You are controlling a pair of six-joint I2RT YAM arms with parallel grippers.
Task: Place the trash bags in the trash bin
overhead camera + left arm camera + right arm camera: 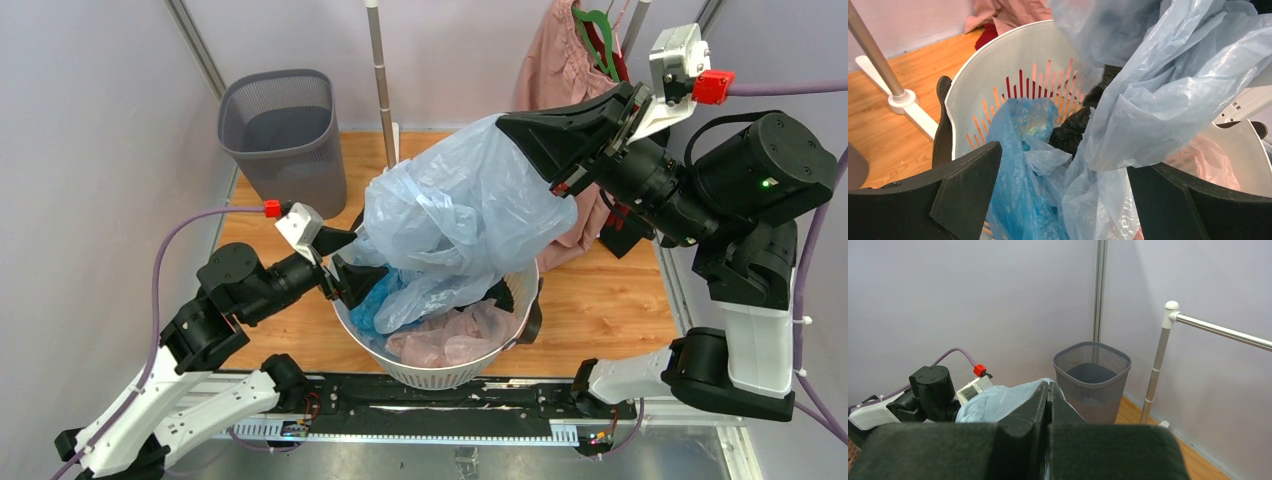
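My right gripper [508, 128] is shut on the large pale blue trash bag [455, 205] and holds it up above the white slotted basket [440, 371]. The bag hangs down into the basket and also shows in the left wrist view [1168, 85] and the right wrist view [998, 400]. A brighter blue trash bag [375, 300] lies inside the basket at its left side. My left gripper [345, 262] is open at the basket's left rim, its jaws near both blue bags [1023, 190]. The dark grey mesh trash bin [285, 135] stands at the far left, apart from both grippers.
A pink trash bag and a black item [1073, 130] lie in the white basket. A pink garment [570, 50] hangs from a rack at the back right. A metal pole [380, 70] with a white foot [903, 100] stands behind the basket.
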